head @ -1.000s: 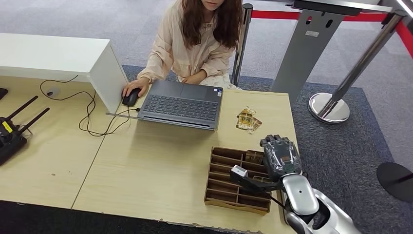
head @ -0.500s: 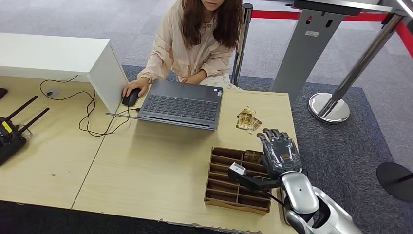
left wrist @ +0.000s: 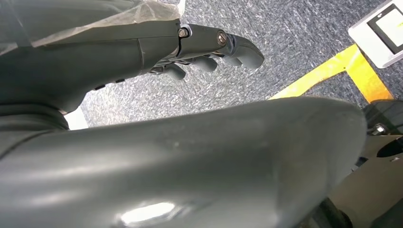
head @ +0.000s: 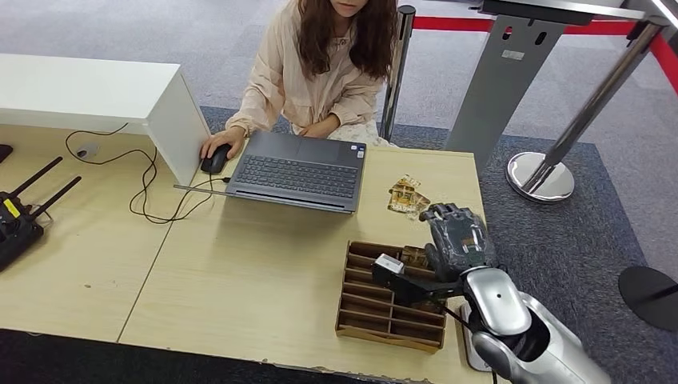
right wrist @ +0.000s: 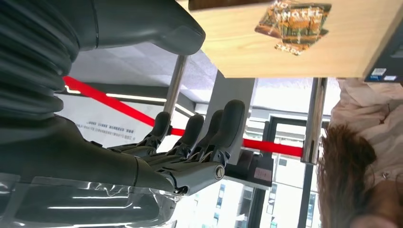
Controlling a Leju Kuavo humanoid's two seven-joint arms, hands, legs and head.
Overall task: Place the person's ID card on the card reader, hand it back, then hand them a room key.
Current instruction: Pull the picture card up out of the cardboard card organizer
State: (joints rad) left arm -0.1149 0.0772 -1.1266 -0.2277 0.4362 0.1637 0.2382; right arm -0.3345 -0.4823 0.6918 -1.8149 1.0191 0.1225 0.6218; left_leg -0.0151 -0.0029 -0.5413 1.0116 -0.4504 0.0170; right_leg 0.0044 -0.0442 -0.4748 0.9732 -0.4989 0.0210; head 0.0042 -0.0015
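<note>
My right hand (head: 454,238) hovers over the far right corner of the wooden compartment tray (head: 376,308), fingers bent downward and holding nothing. In the right wrist view its fingers (right wrist: 204,130) are spread, with nothing between them. Printed hotel cards (head: 408,197) lie on the table just beyond the hand; they also show as hotel cards (right wrist: 292,20) in the right wrist view. More brown cards (head: 415,256) sit in the tray's far right slot, beside my fingers. My left hand (left wrist: 209,50) hangs over grey carpet and holds nothing. The person (head: 320,64) sits behind the table, one hand on a mouse (head: 214,160).
An open laptop (head: 297,170) lies at the far side of the table, with a white box (head: 120,96) and cables to its left. A black device with antennas (head: 20,216) sits at the left edge. Stanchion posts (head: 544,172) stand on the carpet to the right.
My right hand has shifted slightly toward the far side of the tray. Its fingers stretched out half a second ago and have now bent down again.
</note>
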